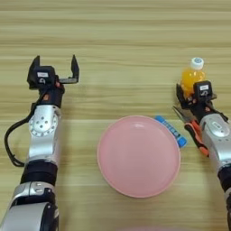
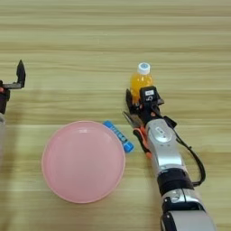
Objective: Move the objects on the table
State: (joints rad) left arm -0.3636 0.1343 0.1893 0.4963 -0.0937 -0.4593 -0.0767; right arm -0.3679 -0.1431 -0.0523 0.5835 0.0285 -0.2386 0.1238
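My right gripper [image 2: 140, 97] holds the lower part of the small orange-drink bottle [image 2: 140, 81] with the white cap, at the right of the table [image 1: 117, 36]; its fingers stand on either side of the bottle, shut on it. Beside my right forearm lie the orange-handled pliers [image 1: 195, 131], partly hidden under it. The small blue stick [image 1: 171, 131] lies slantwise against the right rim of the large pink plate [image 1: 139, 155] at the front middle. My left gripper [image 1: 55, 66] stands open at the far left, with nothing between its fingers.
A black cable [image 1: 11, 140] loops beside my left forearm. Another pink rim [image 1: 149, 228] shows at the bottom edge of the left eye view.
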